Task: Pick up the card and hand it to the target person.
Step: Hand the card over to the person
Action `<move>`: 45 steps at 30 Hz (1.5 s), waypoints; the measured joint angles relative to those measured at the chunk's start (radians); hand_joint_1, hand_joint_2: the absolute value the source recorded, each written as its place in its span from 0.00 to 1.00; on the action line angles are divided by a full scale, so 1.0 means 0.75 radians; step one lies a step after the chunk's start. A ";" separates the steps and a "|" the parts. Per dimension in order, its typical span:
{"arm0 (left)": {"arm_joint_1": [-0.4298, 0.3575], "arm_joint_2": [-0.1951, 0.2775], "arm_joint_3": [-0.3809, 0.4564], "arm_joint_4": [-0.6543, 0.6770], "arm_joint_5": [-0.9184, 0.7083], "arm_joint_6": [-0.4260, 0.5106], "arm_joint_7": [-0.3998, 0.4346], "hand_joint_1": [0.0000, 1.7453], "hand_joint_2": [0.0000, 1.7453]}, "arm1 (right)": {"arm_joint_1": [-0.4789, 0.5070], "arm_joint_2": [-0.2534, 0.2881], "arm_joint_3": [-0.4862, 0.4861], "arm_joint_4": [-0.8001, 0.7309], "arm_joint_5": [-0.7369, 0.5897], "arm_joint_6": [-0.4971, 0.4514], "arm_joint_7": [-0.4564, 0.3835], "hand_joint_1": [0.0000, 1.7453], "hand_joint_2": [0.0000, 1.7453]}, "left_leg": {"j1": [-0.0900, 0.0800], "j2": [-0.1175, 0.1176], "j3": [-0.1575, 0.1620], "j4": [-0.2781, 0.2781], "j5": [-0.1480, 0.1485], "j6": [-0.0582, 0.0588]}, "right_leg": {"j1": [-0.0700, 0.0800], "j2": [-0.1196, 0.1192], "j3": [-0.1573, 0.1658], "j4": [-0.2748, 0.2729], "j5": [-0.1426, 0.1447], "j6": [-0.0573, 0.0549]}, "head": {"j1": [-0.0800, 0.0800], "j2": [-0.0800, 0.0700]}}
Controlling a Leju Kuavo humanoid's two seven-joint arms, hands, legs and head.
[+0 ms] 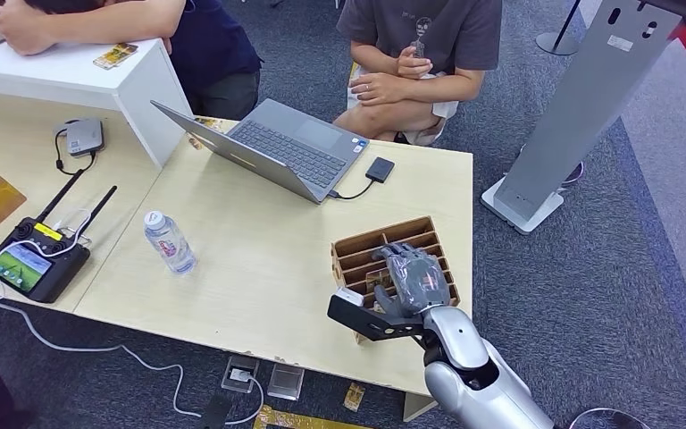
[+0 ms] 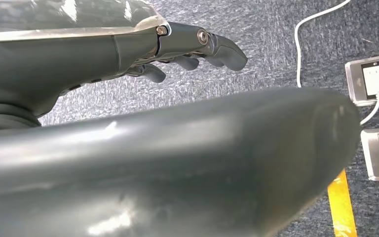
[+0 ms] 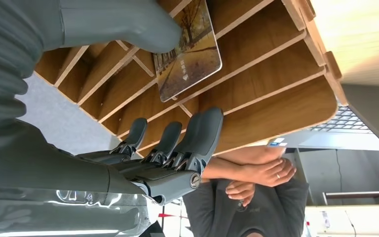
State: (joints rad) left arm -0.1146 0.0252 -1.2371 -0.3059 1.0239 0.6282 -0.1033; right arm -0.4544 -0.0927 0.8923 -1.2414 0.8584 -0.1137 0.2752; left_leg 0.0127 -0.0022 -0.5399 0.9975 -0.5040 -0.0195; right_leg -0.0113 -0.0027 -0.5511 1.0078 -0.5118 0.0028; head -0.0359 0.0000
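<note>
A wooden slotted holder (image 1: 391, 251) stands near the table's right front corner, and a card (image 3: 189, 54) with an autumn tree picture leans in one of its slots. My right hand (image 1: 415, 279) hovers over the holder. Its thumb (image 3: 123, 22) lies against the card's near end, while the fingers (image 3: 197, 131) stay spread on the other side of a divider, apart from the card. In the head view the card (image 1: 376, 284) peeks out beside the hand. A seated person in a grey shirt (image 1: 420, 45) faces the table's far side. My left hand (image 2: 187, 47) hangs over the carpet, holding nothing.
An open laptop (image 1: 277, 147) with a small black drive (image 1: 380, 169) sits behind the holder. A water bottle (image 1: 169, 241), a remote controller (image 1: 34, 259) and a white box (image 1: 80, 76) lie to the left. A grey stand (image 1: 581, 116) rises on the right. Floor sockets (image 2: 375, 79) lie below.
</note>
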 joint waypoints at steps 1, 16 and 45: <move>0.000 0.000 0.000 0.000 0.000 0.000 0.001 0.00 0.00 | 0.000 0.000 0.000 0.002 0.000 0.000 0.001 0.42 1.00 | 0.000 0.000 0.000 0.000 0.000 0.000 | 0.000 0.000 0.000 0.000 0.000 0.000 | 0.000 0.000; 0.000 0.000 -0.001 -0.001 0.000 -0.001 0.002 0.00 0.00 | 0.001 -0.001 -0.002 0.014 0.025 -0.003 0.039 0.55 1.00 | 0.000 0.000 0.000 0.000 0.000 0.000 | 0.000 0.000 0.000 0.000 0.000 0.000 | 0.000 0.000; 0.000 0.000 -0.001 -0.002 -0.001 0.000 0.003 0.00 0.00 | 0.010 0.000 -0.002 0.019 0.048 0.002 0.034 0.71 1.00 | 0.000 0.000 0.000 0.000 0.000 0.000 | 0.000 0.000 0.000 0.000 0.000 0.000 | 0.000 0.000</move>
State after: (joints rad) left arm -0.1147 0.0252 -1.2375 -0.3071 1.0235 0.6279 -0.1011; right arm -0.4469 -0.0927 0.8907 -1.2268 0.8946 -0.1124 0.3010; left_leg 0.0128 -0.0021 -0.5397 0.9975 -0.5040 -0.0195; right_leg -0.0113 -0.0026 -0.5511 1.0078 -0.5118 0.0028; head -0.0359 0.0000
